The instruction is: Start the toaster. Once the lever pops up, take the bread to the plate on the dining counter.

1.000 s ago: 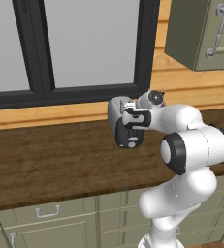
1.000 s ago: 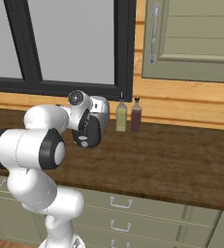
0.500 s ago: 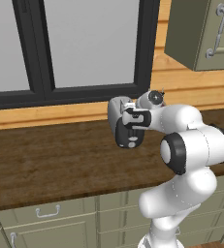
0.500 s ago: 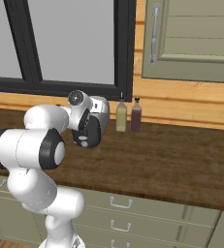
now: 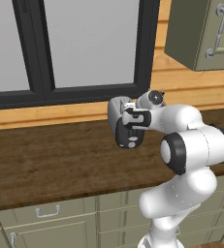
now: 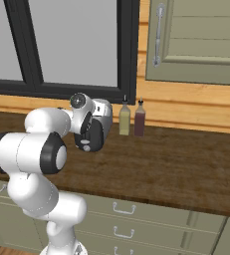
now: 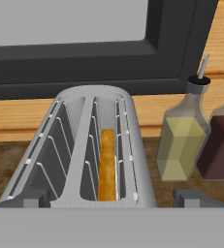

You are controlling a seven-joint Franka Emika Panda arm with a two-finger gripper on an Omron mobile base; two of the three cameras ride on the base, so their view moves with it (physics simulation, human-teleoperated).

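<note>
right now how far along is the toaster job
Early. The bread sits down in the right slot of the toaster, beside two bottles. The arm holds its open jaws above the toaster, gripping nothing. Whether the lever has been pressed cannot be told. Still left: lifting the bread out and carrying it to the plate.

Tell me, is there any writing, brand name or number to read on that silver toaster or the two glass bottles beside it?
None: no readable text anywhere.
Rounded silver-grey toaster with the tan bread slice in a slot: no brand or markings showing.
Glass bottle of yellow liquid: plain, no label.
Glass bottle of dark red liquid: plain, no label.
</note>
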